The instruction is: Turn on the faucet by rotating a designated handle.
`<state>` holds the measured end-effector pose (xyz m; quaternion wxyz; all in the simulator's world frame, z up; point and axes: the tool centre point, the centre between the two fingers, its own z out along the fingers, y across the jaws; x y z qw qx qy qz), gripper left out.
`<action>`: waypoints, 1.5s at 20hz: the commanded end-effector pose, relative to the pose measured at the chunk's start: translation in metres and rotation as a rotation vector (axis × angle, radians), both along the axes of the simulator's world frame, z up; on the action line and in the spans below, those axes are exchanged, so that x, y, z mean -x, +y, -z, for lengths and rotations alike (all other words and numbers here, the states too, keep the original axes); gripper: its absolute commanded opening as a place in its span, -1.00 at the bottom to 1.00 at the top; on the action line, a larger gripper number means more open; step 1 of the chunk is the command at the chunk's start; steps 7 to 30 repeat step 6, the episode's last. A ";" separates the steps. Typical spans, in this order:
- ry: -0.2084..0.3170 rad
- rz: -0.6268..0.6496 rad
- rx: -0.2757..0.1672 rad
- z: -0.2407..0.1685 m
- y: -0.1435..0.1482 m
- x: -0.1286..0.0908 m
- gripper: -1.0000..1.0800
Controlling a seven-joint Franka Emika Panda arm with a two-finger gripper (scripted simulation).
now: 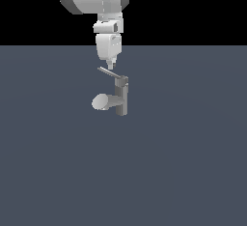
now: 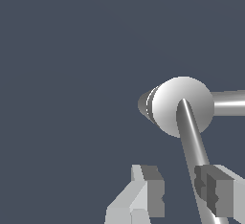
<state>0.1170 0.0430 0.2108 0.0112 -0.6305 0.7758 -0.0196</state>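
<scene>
You have the faucet (image 1: 121,97) standing near the middle of the dark blue-grey counter (image 1: 193,172), slightly toward the exterior view's left of centre. Its rectangular post is upright. The thick cylindrical spout (image 1: 103,102) runs roughly level from the lower part of the post toward the exterior view's left and a little toward the camera, ending in a lighter rounded cap.

The handle (image 1: 109,72) is the thin flat bar leaving the post's top. Its long axis slants up and toward the exterior view's left, so its free end sits higher than the end at the post. It lies above the spout and runs roughly the same way, only tilted.

The gripper (image 1: 110,66) hangs straight down from the white arm, its tips right at the outer part of the handle. In the exterior view you cannot tell touching from just above.

In the wrist view the gripper (image 2: 179,192) shows two fingers (image 2: 152,192) set a moderate gap apart. The handle (image 2: 191,146) passes as a shiny bar through that gap, close against the pad on one side and clear of the other. The fingers are parted, not closed on the bar. Whether the near pad touches it, you cannot tell.

Also in the wrist view, the spout's (image 2: 168,104) rounded end faces the camera and the handle crosses in front of it. The post is mostly hidden there. The arm's upper part is cut off by the exterior view's top edge. No containers in either view.
</scene>
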 end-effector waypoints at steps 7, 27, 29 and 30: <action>0.042 -0.059 -0.015 0.029 0.044 -0.004 -1.00; 0.042 -0.059 -0.015 0.029 0.044 -0.004 -1.00; 0.042 -0.059 -0.015 0.029 0.044 -0.004 -1.00; 0.042 -0.059 -0.015 0.029 0.044 -0.004 -1.00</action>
